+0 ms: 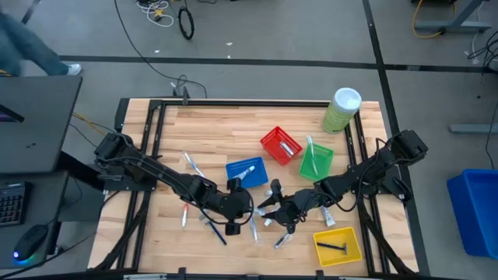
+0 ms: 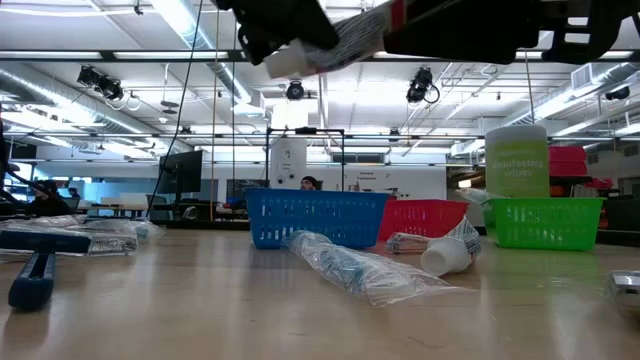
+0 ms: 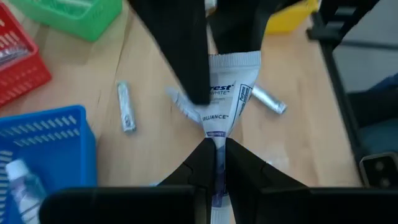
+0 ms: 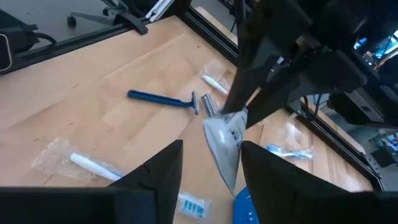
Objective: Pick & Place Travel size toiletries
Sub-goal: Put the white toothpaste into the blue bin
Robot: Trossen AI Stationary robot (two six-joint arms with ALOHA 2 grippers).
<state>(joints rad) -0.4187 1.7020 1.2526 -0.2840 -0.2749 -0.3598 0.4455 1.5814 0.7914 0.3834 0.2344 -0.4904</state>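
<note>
A white toothpaste tube (image 3: 227, 93) hangs in the air over the middle of the table, between my two grippers. My left gripper (image 3: 214, 146) has reached in from the table's left and is shut on the tube. My right gripper (image 4: 211, 144) faces it from the right and is open; its fingers stand on either side of the tube's wide flat end (image 4: 224, 140) with a gap on each side. In the low view the tube (image 2: 345, 42) is high above the tabletop. Below lie a blue razor (image 4: 163, 98), small tubes and wrapped toothbrushes (image 4: 93, 165). My left gripper pinches the tube's narrow end (image 3: 216, 134) between its two fingers. It comes slanting down from the table's left, in line with the tube. The tube is lifted clear of the table, and its wide crimped end points toward my right gripper.
Behind the grippers stand a blue basket (image 1: 245, 171), a red basket (image 1: 280, 145) and a green basket (image 1: 316, 161). A yellow basket (image 1: 337, 245) holding a razor sits near the right front. The pale-green cylinder (image 1: 341, 109) stands at the far right. Loose toiletries lie around the table's middle.
</note>
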